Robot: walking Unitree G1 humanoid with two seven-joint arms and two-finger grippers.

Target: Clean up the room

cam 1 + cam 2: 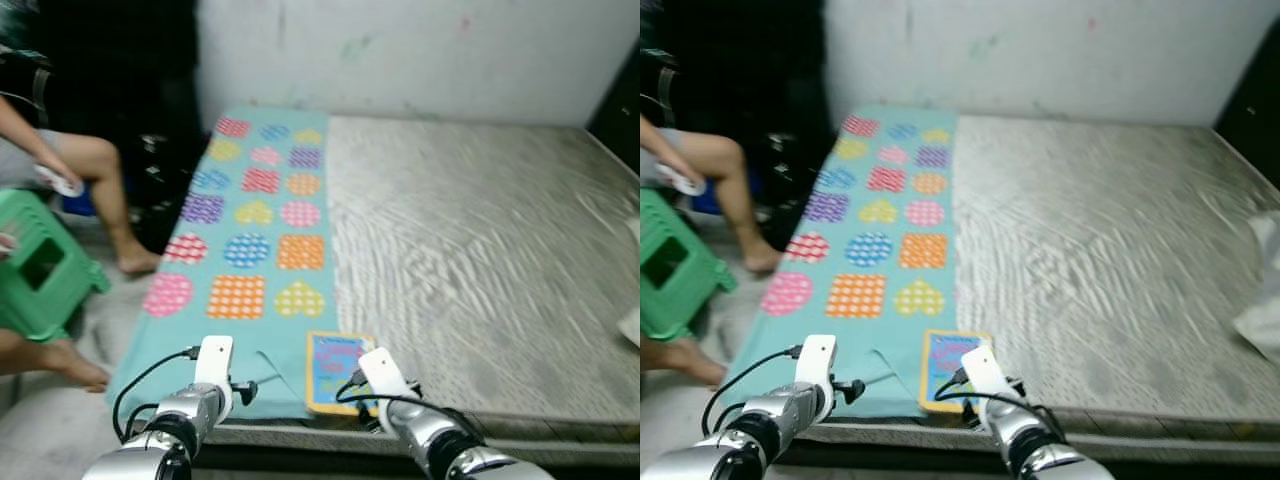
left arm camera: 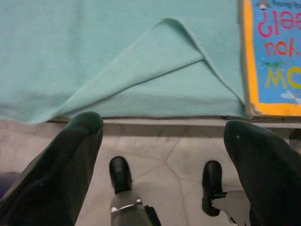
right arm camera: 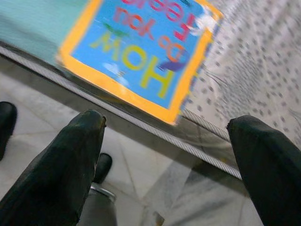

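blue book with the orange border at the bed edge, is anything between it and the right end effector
Nothing visible. The blue picture book with the orange border lies flat at the mattress edge, partly on the teal patterned blanket, with only open air and floor between it and the open right end effector.

Before me lies a bare grey mattress (image 1: 480, 250) with a teal blanket (image 1: 250, 230) spread down its left side, patterned with dotted hearts, circles and squares. At the near edge of the bed a picture book (image 1: 335, 370) with an orange border lies flat, its left part on the blanket. My left arm (image 1: 190, 410) and my right arm (image 1: 420, 425) reach in from below, both short of the bed (cables looping off each wrist). To my left a person's bare legs (image 1: 100, 190) flank a green plastic stool (image 1: 40, 265) on the floor.
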